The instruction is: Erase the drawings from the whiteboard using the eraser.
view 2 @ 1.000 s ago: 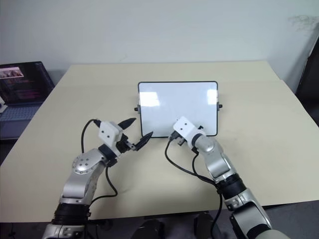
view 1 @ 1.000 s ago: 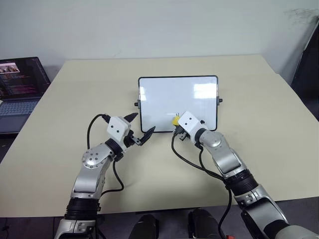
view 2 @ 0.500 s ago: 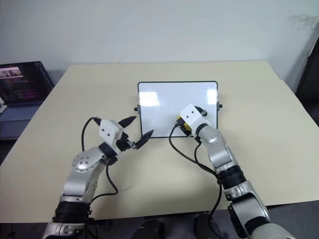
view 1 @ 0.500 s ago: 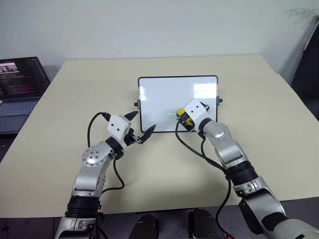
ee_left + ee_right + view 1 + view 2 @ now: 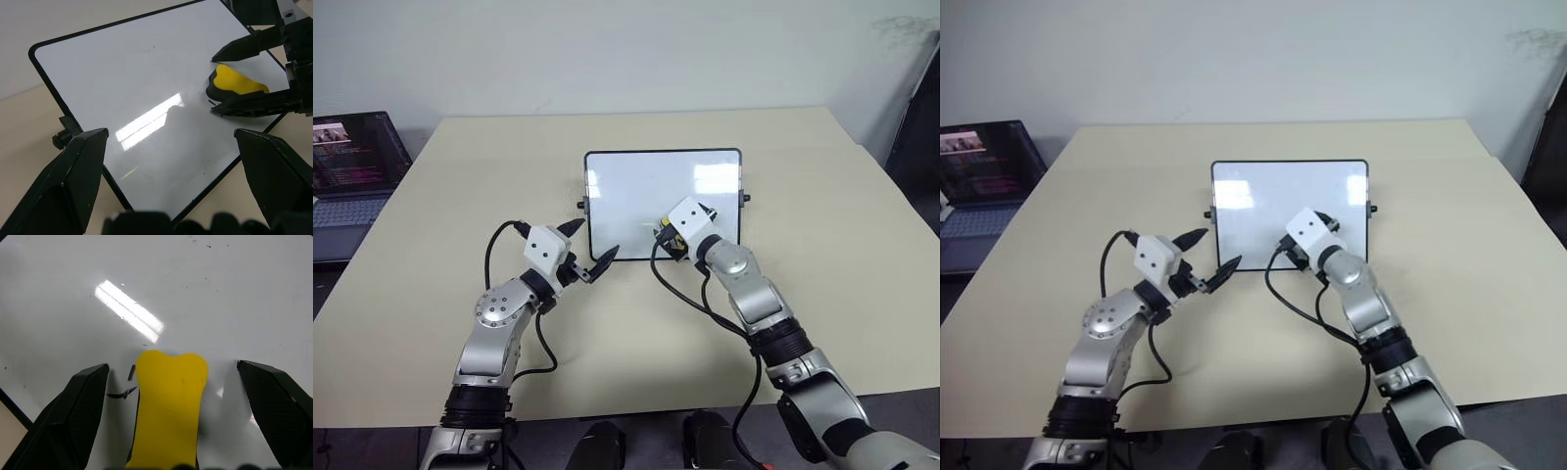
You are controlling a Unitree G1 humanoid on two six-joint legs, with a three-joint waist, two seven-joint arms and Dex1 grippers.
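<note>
right gripper splayed wide, eraser lying loose on the whiteboard; left gripper wide, empty

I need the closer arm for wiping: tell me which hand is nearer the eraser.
Right. The right hand straddles the eraser on the whiteboard, fingers open on either side. The left hand hovers off the board's near left corner.

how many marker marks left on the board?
1 clear smudge of marks, beside the eraser near the board's lower edge. Only faint specks elsewhere; more may hide under the eraser.
</note>
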